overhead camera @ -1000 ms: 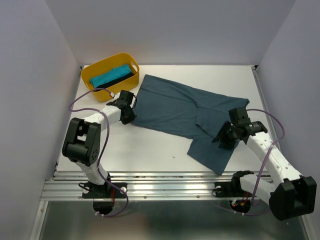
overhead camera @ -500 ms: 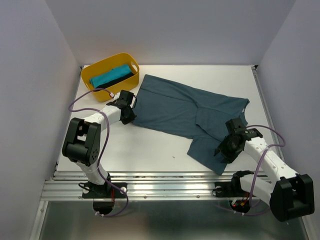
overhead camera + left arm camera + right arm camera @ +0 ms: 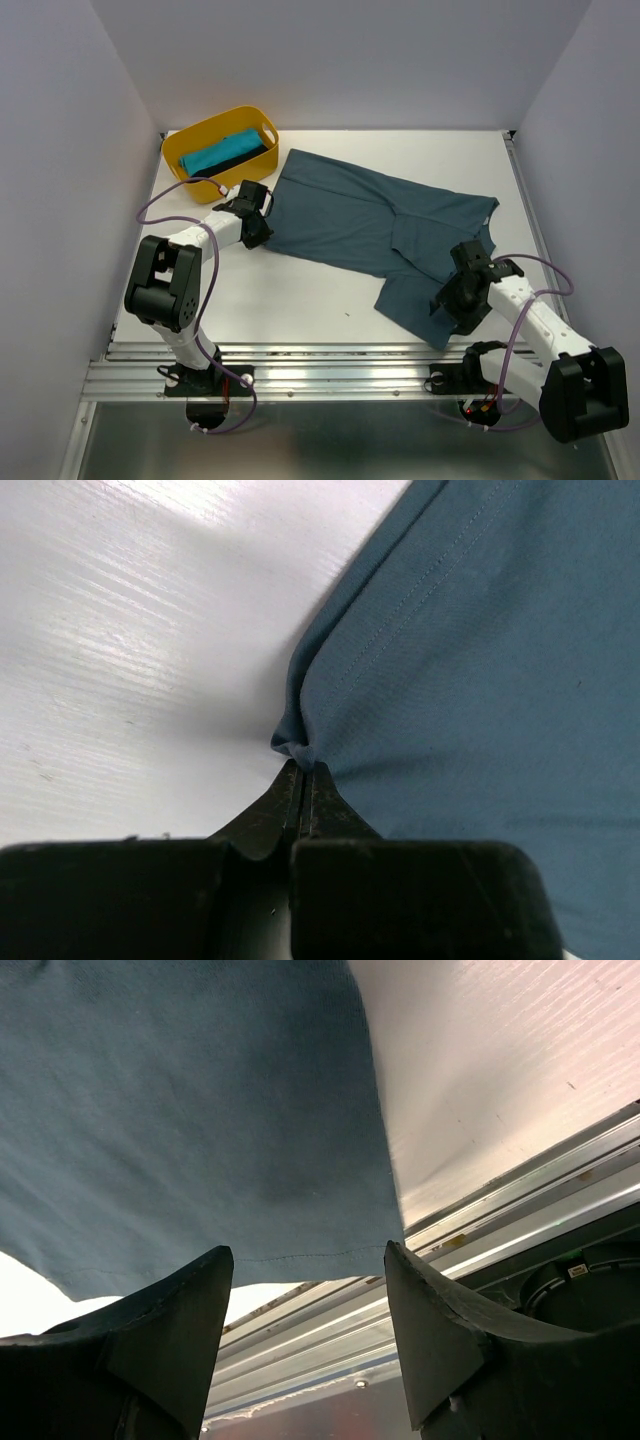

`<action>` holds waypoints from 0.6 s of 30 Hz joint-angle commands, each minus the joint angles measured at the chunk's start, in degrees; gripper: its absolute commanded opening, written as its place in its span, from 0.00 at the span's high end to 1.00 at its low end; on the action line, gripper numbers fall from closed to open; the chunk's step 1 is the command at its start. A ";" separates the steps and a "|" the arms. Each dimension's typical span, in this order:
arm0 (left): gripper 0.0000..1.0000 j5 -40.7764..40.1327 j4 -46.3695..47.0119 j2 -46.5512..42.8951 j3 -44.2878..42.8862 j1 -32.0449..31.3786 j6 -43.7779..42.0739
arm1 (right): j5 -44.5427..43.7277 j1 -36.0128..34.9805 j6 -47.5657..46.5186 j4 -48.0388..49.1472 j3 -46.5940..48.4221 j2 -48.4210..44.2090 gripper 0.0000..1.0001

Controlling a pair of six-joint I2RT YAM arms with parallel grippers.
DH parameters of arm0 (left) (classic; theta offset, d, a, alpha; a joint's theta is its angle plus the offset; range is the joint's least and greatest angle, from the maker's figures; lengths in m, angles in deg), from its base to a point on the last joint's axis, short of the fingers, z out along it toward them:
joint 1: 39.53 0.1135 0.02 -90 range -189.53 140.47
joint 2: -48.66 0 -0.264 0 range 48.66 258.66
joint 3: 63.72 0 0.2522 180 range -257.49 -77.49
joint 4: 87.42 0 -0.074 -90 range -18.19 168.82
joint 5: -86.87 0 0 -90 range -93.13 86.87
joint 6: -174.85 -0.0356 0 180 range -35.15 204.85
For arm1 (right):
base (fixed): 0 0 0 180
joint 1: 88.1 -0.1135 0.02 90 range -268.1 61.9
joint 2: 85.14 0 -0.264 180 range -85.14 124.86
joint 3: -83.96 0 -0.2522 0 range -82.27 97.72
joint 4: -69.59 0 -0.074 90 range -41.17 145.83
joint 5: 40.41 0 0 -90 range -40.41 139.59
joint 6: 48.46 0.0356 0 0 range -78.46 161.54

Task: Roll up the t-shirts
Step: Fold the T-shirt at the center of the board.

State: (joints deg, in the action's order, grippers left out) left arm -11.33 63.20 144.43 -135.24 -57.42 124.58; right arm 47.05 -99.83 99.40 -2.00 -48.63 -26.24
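Observation:
A large slate-blue t-shirt point(image 3: 360, 210) lies spread across the table, with one flap reaching toward the front edge. My left gripper point(image 3: 258, 232) is shut on a small pinch of its left edge, seen bunched at the fingertips point(image 3: 302, 768) beside the blue cloth point(image 3: 470, 680). My right gripper point(image 3: 442, 306) hovers open over the shirt's near flap. In the right wrist view the stitched hem of the cloth point(image 3: 200, 1110) runs across the gap between the open fingertips point(image 3: 308, 1255), and nothing is gripped. A turquoise t-shirt point(image 3: 213, 153) and a black t-shirt point(image 3: 243, 158) lie in the tub.
The yellow tub point(image 3: 176, 150) stands at the back left corner. A metal rail point(image 3: 330, 365) runs along the table's front edge, right below the right gripper and seen as the rail point(image 3: 500, 1230) close up. White walls close in on three sides.
My right gripper has moved toward the front edge, down along the shirt's near flap, and its jaws have opened wider. The left arm and the shirt's left edge have stayed put.

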 commanded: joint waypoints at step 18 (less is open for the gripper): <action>1.00 -0.58 -0.99 -1.99 -1.48 0.14 0.27 | 1.23 -2.69 0.66 4.73 -2.88 3.60 0.36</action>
State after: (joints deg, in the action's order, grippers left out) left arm -11.27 63.18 144.43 -135.24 -57.42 124.75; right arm 48.33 -102.06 98.97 -0.01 -49.37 -21.68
